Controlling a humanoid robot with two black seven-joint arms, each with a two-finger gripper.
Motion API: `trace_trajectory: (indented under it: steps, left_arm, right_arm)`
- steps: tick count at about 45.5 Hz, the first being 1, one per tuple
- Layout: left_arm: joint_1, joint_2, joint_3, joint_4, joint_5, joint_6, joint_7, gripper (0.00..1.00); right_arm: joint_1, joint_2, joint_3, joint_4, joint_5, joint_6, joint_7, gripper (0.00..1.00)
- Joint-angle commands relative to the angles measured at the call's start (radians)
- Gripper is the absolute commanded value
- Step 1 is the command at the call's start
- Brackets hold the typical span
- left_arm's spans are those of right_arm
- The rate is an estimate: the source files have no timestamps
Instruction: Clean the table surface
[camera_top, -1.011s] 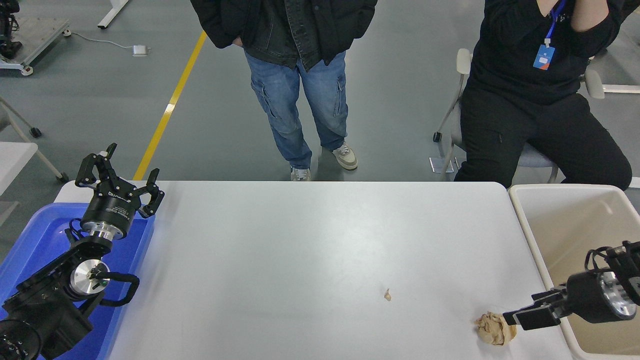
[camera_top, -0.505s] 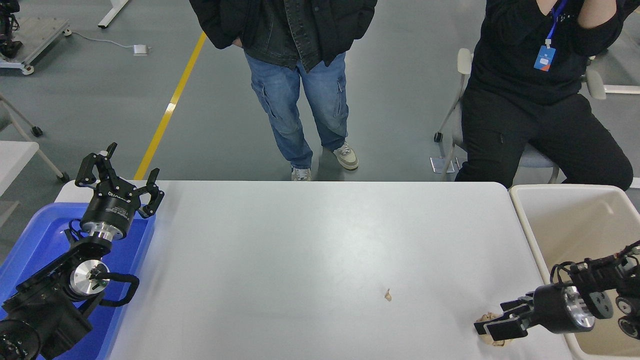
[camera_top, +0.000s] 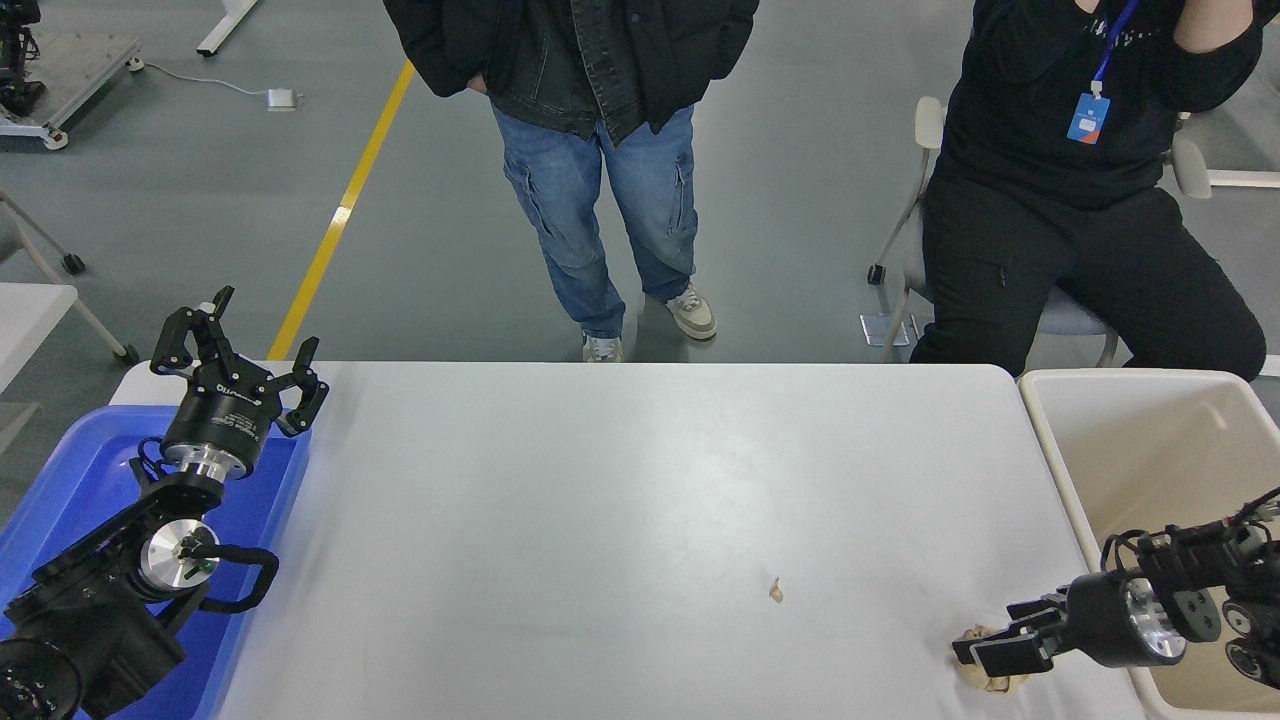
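Observation:
The white table surface (camera_top: 600, 480) fills the middle of the head view. A crumpled beige paper wad (camera_top: 993, 682) lies near its front right corner. A small beige scrap (camera_top: 774, 591) lies left of the wad. My right gripper (camera_top: 1000, 640) comes in low from the right, open, with its fingers down over the wad and covering most of it. I cannot tell whether they touch it. My left gripper (camera_top: 240, 340) is parked open at the far left, above the blue tray.
A blue plastic tray (camera_top: 70, 480) sits at the table's left end under the left arm. A beige rectangular bin (camera_top: 1050, 450) stands off the right end. One person stands and another sits beyond the far edge.
My right gripper has swung left and toward the table's front, from beside the wad's right side to lying over the wad. The wad, the scrap and the left arm have not moved.

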Motion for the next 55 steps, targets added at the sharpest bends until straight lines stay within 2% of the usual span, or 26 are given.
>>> trace_trajectory:
  steps: [1, 31, 32, 35, 38, 51, 55]
  left_arm:
    - [0.0, -0.001, 0.0, 0.0, 0.0, 0.0, 0.0, 1.0]
    - [0.0, 0.001, 0.0, 0.0, 0.0, 0.0, 0.0, 1.0]
    - [0.0, 0.001, 0.0, 0.0, 0.0, 0.0, 0.0, 1.0]
    - [0.0, -0.001, 0.0, 0.0, 0.0, 0.0, 0.0, 1.0]
    - [0.0, -0.001, 0.0, 0.0, 0.0, 0.0, 0.0, 1.0]
    - [0.0, 0.001, 0.0, 0.0, 0.0, 0.0, 0.0, 1.0]
    - [0.0, 0.001, 0.0, 0.0, 0.0, 0.0, 0.0, 1.0]
  right_arm:
    - [-0.027, 0.013, 0.0, -0.027, 0.0, -0.009, 0.0, 0.98]
    - [-0.042, 0.047, -0.014, -0.068, 0.002, -0.027, 0.002, 0.97]
    - [-0.042, 0.047, -0.014, -0.07, 0.0, -0.032, 0.002, 0.92]
    - [-0.042, 0.049, -0.014, -0.076, 0.0, -0.039, 0.002, 0.89]
    - [-0.044, 0.058, -0.016, -0.088, 0.0, -0.044, 0.005, 0.81]
    - [-0.058, 0.084, -0.019, -0.113, 0.0, -0.046, 0.02, 0.78]
    - [-0.059, 0.087, -0.02, -0.113, -0.003, -0.046, 0.034, 0.58]
